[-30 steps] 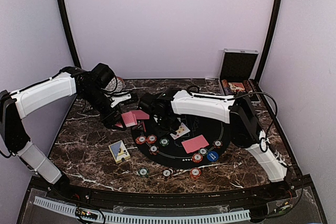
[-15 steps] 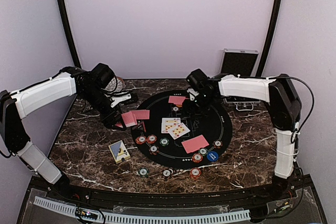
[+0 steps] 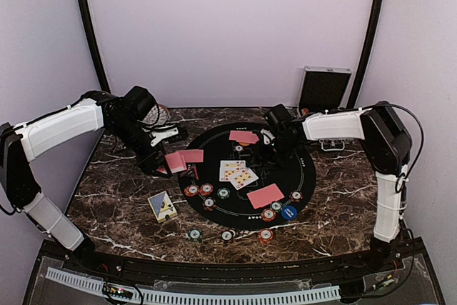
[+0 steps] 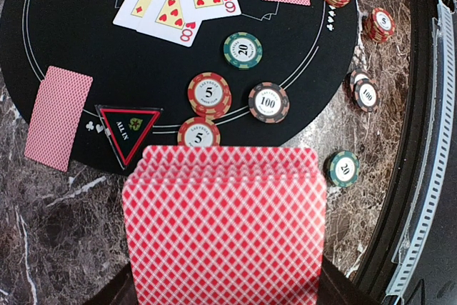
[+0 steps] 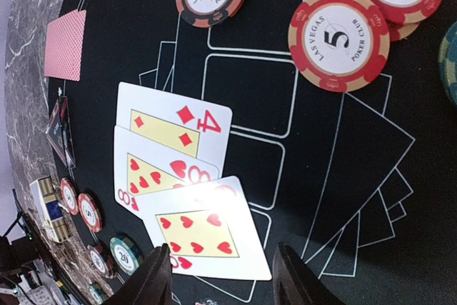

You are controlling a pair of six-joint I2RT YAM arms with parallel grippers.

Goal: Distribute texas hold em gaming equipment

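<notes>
From above, the left gripper [image 3: 163, 164] sits at the left rim of the round black felt mat [image 3: 289, 176], clamped on a deck of red-backed cards [image 3: 175, 161]; the right gripper [image 3: 268, 149] hangs over the mat's far half, just beyond three face-up cards [image 3: 238, 173] fanned at the centre. A face-down card [image 3: 265, 196] lies slantwise nearer the front, with round chips [image 3: 268, 214] beside it. The left wrist view shows the deck's diamond-lattice backs stepped in a shallow fan, free edge pointing toward the mat – how far it runs back into the jaws is hidden. A glossy red "5" chip [image 4: 209, 93] and a black triangular "ALL IN" marker [image 4: 128, 130] lie just past it, and the table [image 4: 43, 233] is dark veined marble. In the right wrist view the fingers [image 5: 153, 280] stand apart with nothing between them, above the fan – four of diamonds, eight and six of hearts, overlapping, the six turned at a clear angle to the other two
</notes>
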